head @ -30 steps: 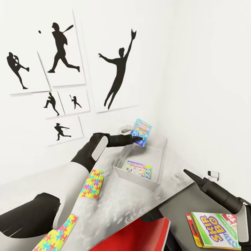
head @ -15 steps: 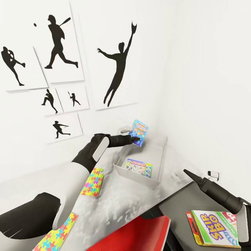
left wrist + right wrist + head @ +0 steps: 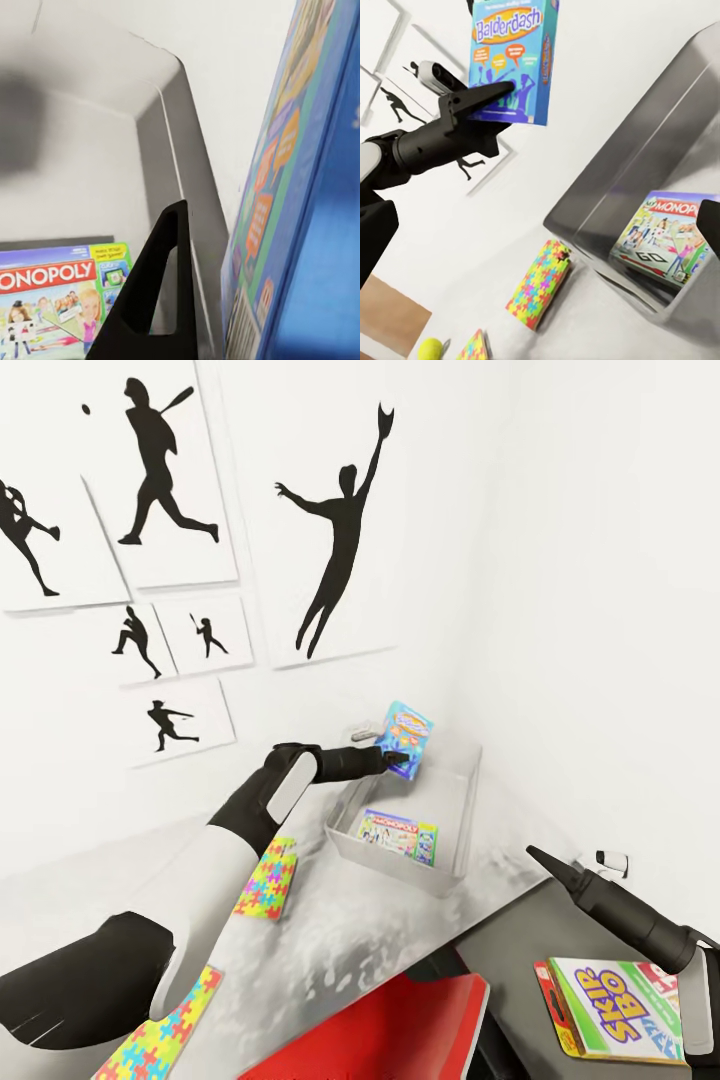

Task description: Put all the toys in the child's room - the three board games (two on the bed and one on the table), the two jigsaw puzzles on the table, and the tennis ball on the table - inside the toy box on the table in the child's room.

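Two jigsaw puzzles [image 3: 266, 877] flat on the table [image 3: 350, 940], untouched. Left gripper [image 3: 400, 760] pinches the Balderdash box [image 3: 408, 738] upright over the toy box [image 3: 440, 875], where the Monopoly box [image 3: 399, 836] already lies. Step: drop-in. Next: tilt flat, lower, release. Right gripper [image 3: 535, 855]: jaw state unreadable; SKIP-BO box [image 3: 618, 1008] beside it.

Blue Balderdash game box [image 3: 408, 739] upright, clamped in left pincer [image 3: 398, 760] above grey toy box [image 3: 455, 807]. Monopoly box [image 3: 399, 836] flat inside. Two jigsaw puzzles [image 3: 267, 877] [image 3: 165, 1030] on desk [image 3: 330, 930]. SKIP-BO box [image 3: 620, 1010] on lower wing.
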{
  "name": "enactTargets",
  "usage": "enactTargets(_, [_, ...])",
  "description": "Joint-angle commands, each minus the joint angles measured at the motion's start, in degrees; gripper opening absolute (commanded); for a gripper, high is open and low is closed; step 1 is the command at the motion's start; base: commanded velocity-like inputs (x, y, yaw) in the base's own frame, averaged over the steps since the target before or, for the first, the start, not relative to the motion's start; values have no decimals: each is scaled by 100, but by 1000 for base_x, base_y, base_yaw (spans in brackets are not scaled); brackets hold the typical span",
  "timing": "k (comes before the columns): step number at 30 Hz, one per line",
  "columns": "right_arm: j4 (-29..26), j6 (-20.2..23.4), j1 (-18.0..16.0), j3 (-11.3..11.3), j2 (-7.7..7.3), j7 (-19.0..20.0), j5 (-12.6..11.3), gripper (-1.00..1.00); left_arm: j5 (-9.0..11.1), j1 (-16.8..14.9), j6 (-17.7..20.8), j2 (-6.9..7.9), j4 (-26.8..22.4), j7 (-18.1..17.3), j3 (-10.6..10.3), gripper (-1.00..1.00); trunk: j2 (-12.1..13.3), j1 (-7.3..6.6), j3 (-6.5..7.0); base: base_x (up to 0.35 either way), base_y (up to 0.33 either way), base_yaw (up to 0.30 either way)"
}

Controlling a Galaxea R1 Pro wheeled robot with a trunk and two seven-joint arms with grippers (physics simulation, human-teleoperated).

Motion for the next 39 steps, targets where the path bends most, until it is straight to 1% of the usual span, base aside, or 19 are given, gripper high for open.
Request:
enactTargets(1, [0,48,-3,-4,0,12,-14,100,95,-4,21,0,-1,-8,-20,-100,-7,1,-17,0,0,0])
enactTargets(3, [0,48,-5,-4,0,13,-16,100,201,-6,21,0,-1,-5,-137,-100,-7,1,-36,0,0,0])
enactTargets(6, [3,48,-5,-4,0,13,-17,100,269,-7,-4,0,-2,61,-338,-100,-7,1,-65,0,0,0])
enactTargets(8, [4,48,-5,-4,0,13,-17,100,295,-7,-37,0,-2,110,-372,-100,-7,1,-84,0,0,0])
enactTargets(12, [4,48,-5,-10,0,13,-17,100,478,-7,-69,0,-9,208,-408,-100,-7,1,-121,0,0,0])
enactTargets(15, [1,48,-5,-12,0,13,-17,100,563,-7,-78,0,-10,318,-420,-100,-7,1,-150,0,0,0])
enactTargets(19, [4,48,-5,-93,0,13,-23,100,595,-8,-83,0,-10,386,-427,-100,-7,1,-188,0,0,0])
enactTargets(23, [5,48,-5,-186,0,45,-28,100,605,-8,-96,0,-10,404,-493,-100,-7,1,-225,0,0,0])
enactTargets(28, [5,48,-5,-211,0,147,-18,100,607,-8,-101,0,-10,413,-510,-100,-7,1,-273,0,0,0])
enactTargets(34, [0,69,-5,-214,0,232,-70,100,618,-8,-102,0,-21,443,-520,-100,-7,1,-329,0,0,0])
enactTargets(36, [0,79,-5,-219,0,303,-75,100,712,-8,-102,0,-37,446,-521,-100,-7,1,-348,0,0,0])
enactTargets(39, [0,89,-5,-222,0,342,-71,100,947,-8,-89,0,-184,448,-526,-100,-7,1,-377,0,0,0])
